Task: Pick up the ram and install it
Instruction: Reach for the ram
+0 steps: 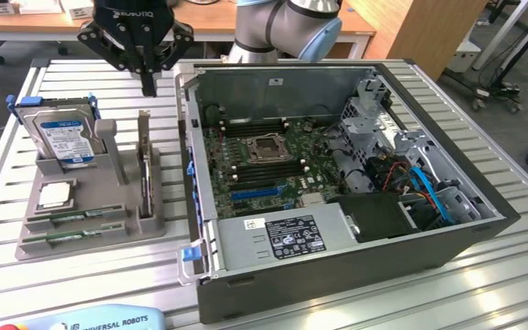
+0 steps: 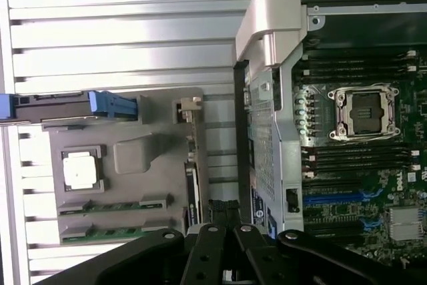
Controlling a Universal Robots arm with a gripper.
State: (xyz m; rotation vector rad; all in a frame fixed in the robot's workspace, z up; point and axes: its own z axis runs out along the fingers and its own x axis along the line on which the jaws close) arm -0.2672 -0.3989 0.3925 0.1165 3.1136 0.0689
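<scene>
Green ram [image 1: 73, 218]: stands on its long edge in a front slot of the grey holder [image 1: 99, 242] on the surface [image 1: 484, 289].
Pincer [image 1: 148, 88]: shut, empty, above the holder, well apart from the ram.
Handling: probably light, stiff and fragile; grip the long edges, not the chips.

Control pad [image 1: 99, 318]: "UNIVERSAL ROBOTS". Hand [image 1: 148, 88]: "ROBOTIQ", upside down. Drive sticker [image 1: 65, 141], power-supply sticker [image 1: 291, 237]: print unreadable.

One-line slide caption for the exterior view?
Gripper, fingers shut, hovers by the grey parts holder where the ram stands, beside the open computer case.
</scene>
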